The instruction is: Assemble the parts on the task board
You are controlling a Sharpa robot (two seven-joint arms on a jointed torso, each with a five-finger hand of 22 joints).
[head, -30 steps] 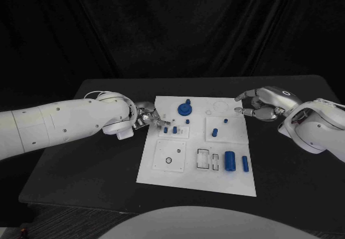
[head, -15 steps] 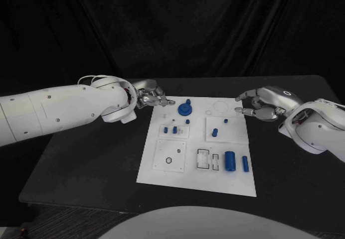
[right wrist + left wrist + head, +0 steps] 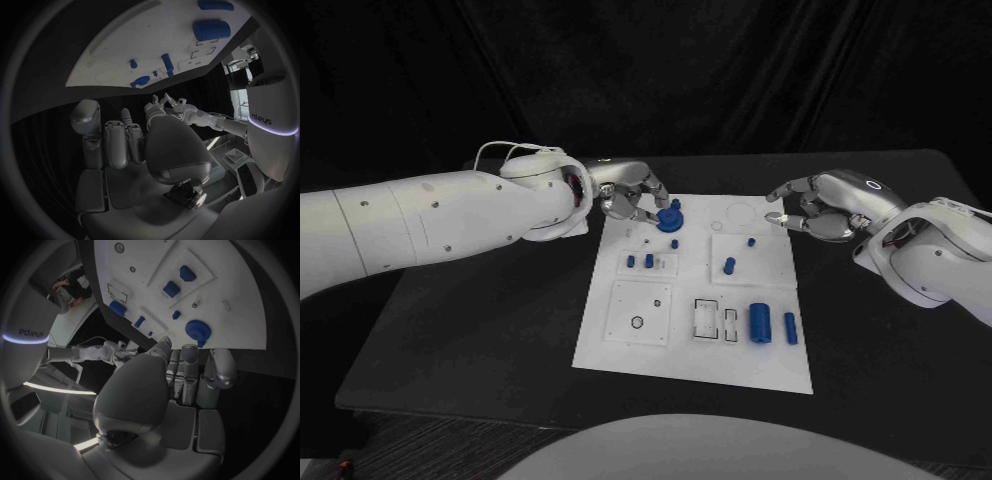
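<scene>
The white task board [image 3: 733, 360] lies in the middle of the black table. A blue gear [image 3: 671, 217] stands near its far left corner. My left hand [image 3: 635, 195] hovers just left of the gear, fingers reaching toward it and holding nothing; in the left wrist view the fingertips [image 3: 187, 351] stop just short of the gear [image 3: 197, 331]. Small blue pegs [image 3: 640, 261] stand below the gear, and a large blue cylinder [image 3: 760, 322] lies near the board's right edge. My right hand [image 3: 816, 208] hangs at the board's far right corner, fingers curved and apart, empty.
More blue pieces lie on the board: a small peg [image 3: 751, 242], a short bar [image 3: 730, 266] and a slim cylinder [image 3: 790, 328]. Bare black table [image 3: 488, 320] runs on both sides of the board. A dark curtain closes off the back.
My left hand has moved from the board's left edge beside the small pegs toward the far side, ending beside the blue gear. The right hand has stayed in place.
</scene>
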